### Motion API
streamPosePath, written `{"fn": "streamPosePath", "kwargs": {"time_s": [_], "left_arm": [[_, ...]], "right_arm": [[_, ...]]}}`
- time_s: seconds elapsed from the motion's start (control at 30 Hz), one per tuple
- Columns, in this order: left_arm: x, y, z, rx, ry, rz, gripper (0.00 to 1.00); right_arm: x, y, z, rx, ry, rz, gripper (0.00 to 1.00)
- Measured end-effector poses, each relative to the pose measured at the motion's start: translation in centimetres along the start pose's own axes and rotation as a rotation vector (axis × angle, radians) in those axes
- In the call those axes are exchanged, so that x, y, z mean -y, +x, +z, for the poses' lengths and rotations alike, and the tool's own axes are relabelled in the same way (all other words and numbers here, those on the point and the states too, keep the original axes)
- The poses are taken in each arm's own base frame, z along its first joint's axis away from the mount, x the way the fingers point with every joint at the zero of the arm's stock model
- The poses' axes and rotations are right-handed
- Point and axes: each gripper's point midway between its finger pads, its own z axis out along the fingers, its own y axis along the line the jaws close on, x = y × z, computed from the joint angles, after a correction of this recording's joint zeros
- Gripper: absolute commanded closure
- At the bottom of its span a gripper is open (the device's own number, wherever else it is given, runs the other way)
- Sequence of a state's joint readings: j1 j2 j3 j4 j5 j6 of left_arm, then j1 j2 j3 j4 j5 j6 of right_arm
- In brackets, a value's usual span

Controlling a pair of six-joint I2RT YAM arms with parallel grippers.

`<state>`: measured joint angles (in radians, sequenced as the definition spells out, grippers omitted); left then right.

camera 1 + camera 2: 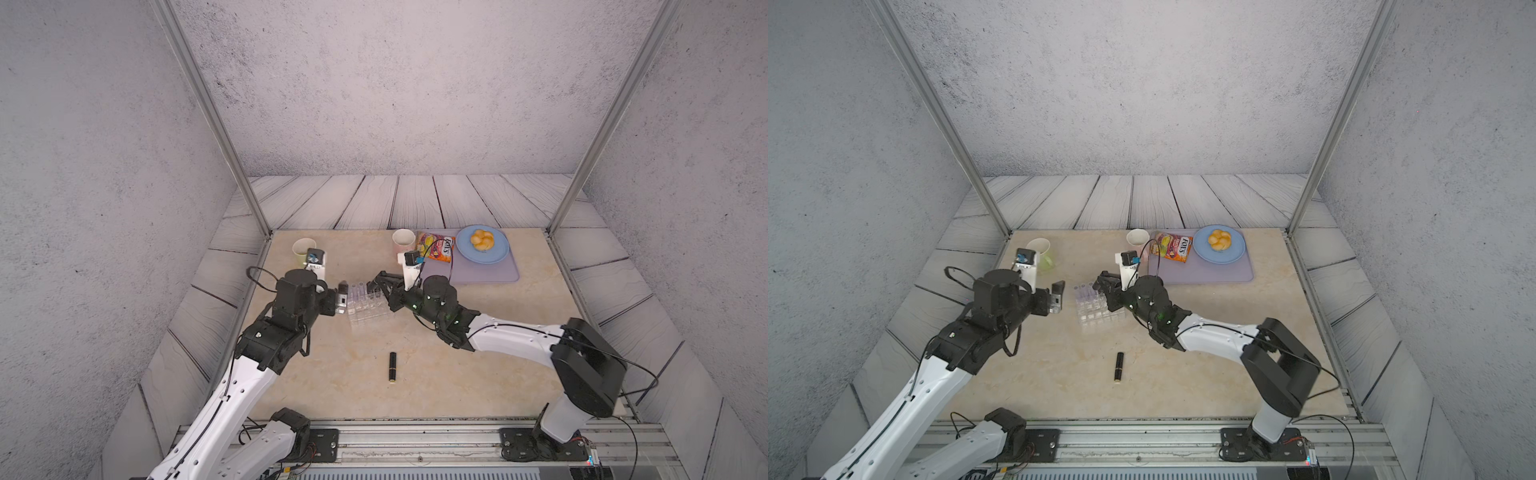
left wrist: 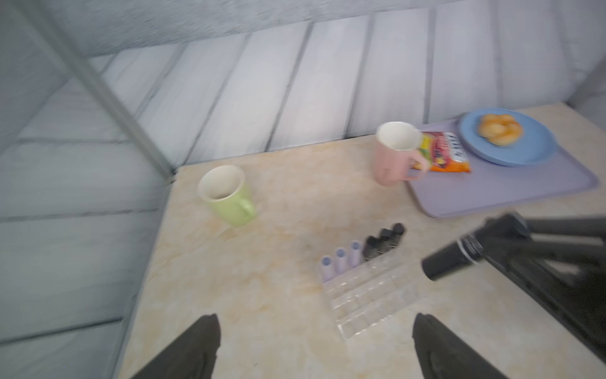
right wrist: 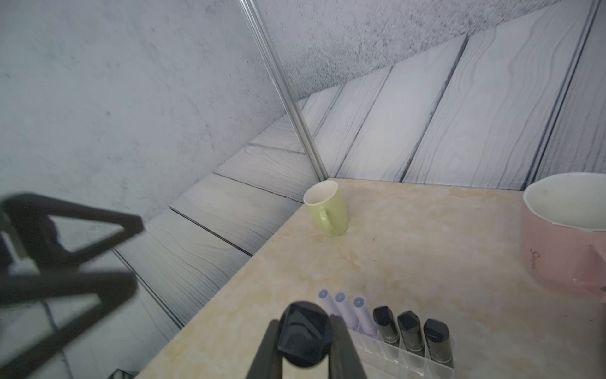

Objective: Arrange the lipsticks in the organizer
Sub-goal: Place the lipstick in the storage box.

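We take this for a robot test cell in a lab, dressed up to look homely. Grey concrete-look wall panels (image 1: 395,83) and plank-print boards (image 1: 374,203) box in a marble-look surface (image 1: 457,365), framed by aluminium posts (image 1: 208,112). The left arm (image 1: 232,399) and right arm (image 1: 515,336) are bolted to a metal rail (image 1: 415,440). The props are household ones: a green mug (image 1: 300,247), a pink mug (image 1: 403,240), a snack packet (image 1: 436,247), a bun (image 1: 482,240) on a blue plate (image 1: 500,253), a lilac mat (image 1: 490,274), and an organizer (image 1: 370,313) of lipsticks (image 3: 410,331).
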<state>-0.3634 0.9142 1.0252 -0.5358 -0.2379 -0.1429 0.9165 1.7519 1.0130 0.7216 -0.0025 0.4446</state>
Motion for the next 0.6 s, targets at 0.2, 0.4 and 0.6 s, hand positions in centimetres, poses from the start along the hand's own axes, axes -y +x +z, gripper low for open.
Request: {"fn": "streamPosePath", "kwargs": {"time_s": [0.2, 0.4, 0.6], "left_arm": [[-1.7, 1.5, 2.6, -0.125, -0.056, -0.109, 0.01], [-4.2, 5.8, 6.4, -0.293, -0.079, -0.317, 0.04], [-3.6, 6.2, 6.6, -0.31, -0.042, -0.39, 0.03]], "right_arm": [[0.5, 7.5, 3.4, -0.113, 0.017, -0.12, 0.98], [-1.5, 6.2, 5.0, -0.067, -0.01, -0.201, 0.99], [-2.0, 5.2, 6.8, -0.036, -0.005, -0.24, 0.99]]}}
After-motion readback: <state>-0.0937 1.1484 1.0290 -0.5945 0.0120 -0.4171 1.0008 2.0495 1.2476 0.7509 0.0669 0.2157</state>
